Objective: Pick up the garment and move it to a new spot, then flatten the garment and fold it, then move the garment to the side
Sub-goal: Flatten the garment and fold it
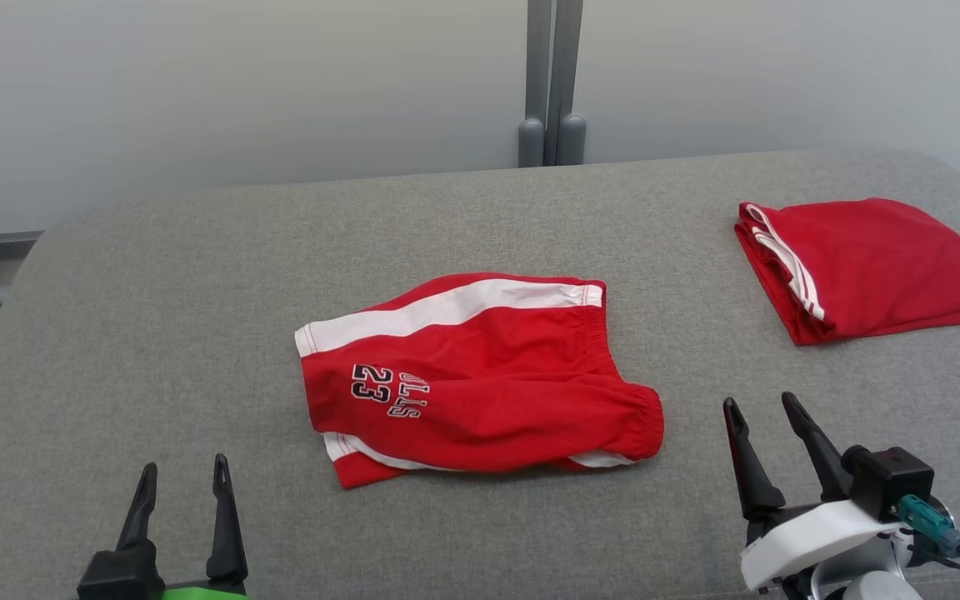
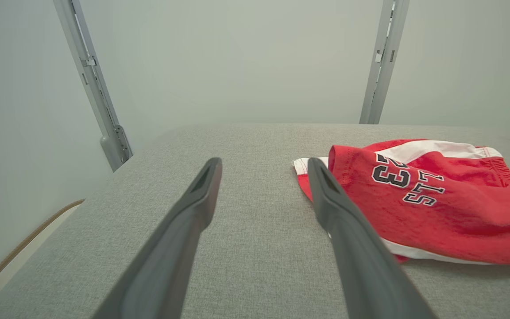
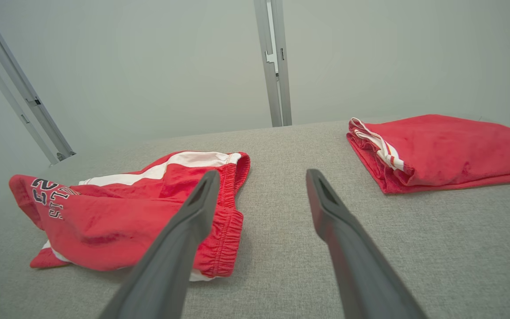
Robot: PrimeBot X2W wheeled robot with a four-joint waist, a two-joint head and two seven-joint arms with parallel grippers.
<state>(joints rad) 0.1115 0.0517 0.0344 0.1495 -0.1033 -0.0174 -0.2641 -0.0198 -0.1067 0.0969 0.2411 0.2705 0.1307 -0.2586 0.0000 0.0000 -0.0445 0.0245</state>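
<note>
In the left wrist view the red shorts (image 2: pixel 436 208) run off the edge right of the left gripper (image 2: pixel 264 163), whose right-hand finger (image 2: pixel 348 230) covers their near hem corner. In the right wrist view the left-hand finger (image 3: pixel 184 239) of the right gripper (image 3: pixel 262 173) hides a strip of them by the elastic (image 3: pixel 226 221), and the folded red garment (image 3: pixel 450 150) is cut off right of the fingers.

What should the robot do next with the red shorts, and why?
Probably move the right gripper toward the red shorts, to grasp the elastic waistband nearest it: it and the left gripper are open and empty, and the shorts lie untouched on the grey table.
</note>
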